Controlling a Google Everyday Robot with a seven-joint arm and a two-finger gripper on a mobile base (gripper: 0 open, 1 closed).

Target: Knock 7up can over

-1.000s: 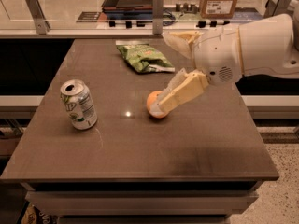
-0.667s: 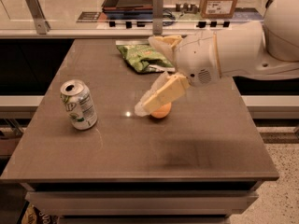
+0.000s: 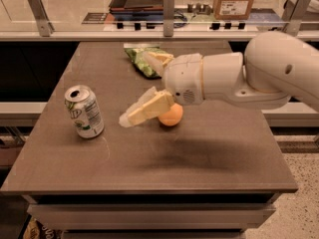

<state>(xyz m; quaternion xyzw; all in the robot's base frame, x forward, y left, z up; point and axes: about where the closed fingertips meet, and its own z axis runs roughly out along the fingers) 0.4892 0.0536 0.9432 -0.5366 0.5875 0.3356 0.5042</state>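
The 7up can (image 3: 83, 111) stands upright on the left part of the brown table (image 3: 199, 158), silver with a green and white label and an open pull-tab top. My gripper (image 3: 133, 88) hovers above the table's middle, to the right of the can and apart from it. It is open and empty. One cream finger (image 3: 145, 108) points down-left toward the can. The other finger (image 3: 157, 59) lies farther back, over the snack bag.
An orange (image 3: 172, 115) sits on the table just behind the lower finger. A green foil snack bag (image 3: 142, 59) lies at the back centre, partly hidden by the gripper. A counter with a rail (image 3: 169, 34) and a cardboard box (image 3: 234, 1) runs behind the table.
My arm has moved left across the table, carrying the gripper past the orange and closer to the can. The can, orange and bag have not moved.
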